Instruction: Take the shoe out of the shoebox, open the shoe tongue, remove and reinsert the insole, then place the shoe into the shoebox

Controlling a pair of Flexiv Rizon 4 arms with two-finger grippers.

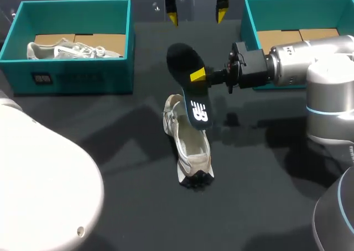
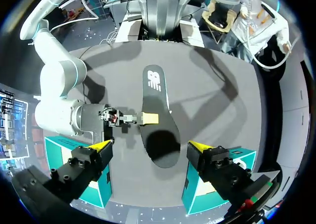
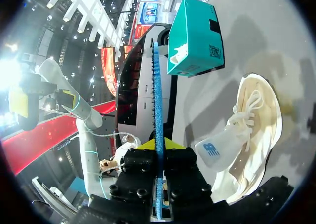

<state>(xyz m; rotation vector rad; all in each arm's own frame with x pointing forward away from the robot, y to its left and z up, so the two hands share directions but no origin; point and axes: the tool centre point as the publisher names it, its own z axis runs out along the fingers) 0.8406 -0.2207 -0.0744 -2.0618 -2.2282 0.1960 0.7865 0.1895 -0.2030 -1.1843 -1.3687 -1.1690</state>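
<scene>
Two shoes (image 1: 191, 146), two shoeboxes (image 1: 77, 77), one insole (image 1: 182, 60) pinched by right gripper (image 1: 198, 75)

The shoe (image 1: 188, 143) lies mid-desk (image 1: 110, 168), nearer than two boxes at the far corners. The left shoebox (image 1: 72, 77) holds a second shoe (image 1: 72, 51); the right shoebox (image 1: 298, 10) sits opposite. The insole (image 1: 188, 63) hangs over the shoe, between the right fingers (image 1: 197, 74).
</scene>
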